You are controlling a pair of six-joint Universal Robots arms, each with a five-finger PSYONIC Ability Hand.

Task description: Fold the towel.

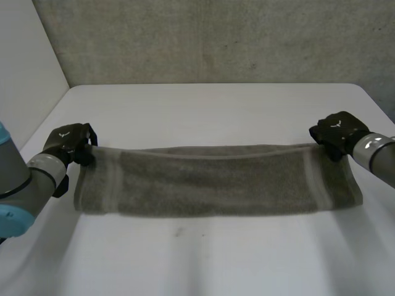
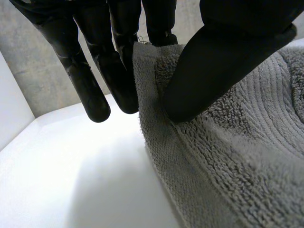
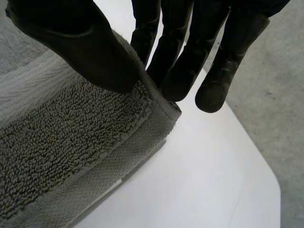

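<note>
- Towel (image 1: 216, 182) is lying as a long folded strip across the table (image 1: 216, 105), stretching between both hands.
- Left hand (image 1: 73, 143) is pinching its far left corner, thumb against fingers.
- Right hand (image 1: 338, 132) is pinching its far right corner likewise.

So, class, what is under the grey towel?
The white table shows round the towel lying on it. The left robot hand and right robot hand pinch its far corners. Anything beneath its middle is covered.

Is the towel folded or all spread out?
Folded: the towel lies as a long narrow strip, and the left hand and right hand pinch its doubled far corners.
</note>
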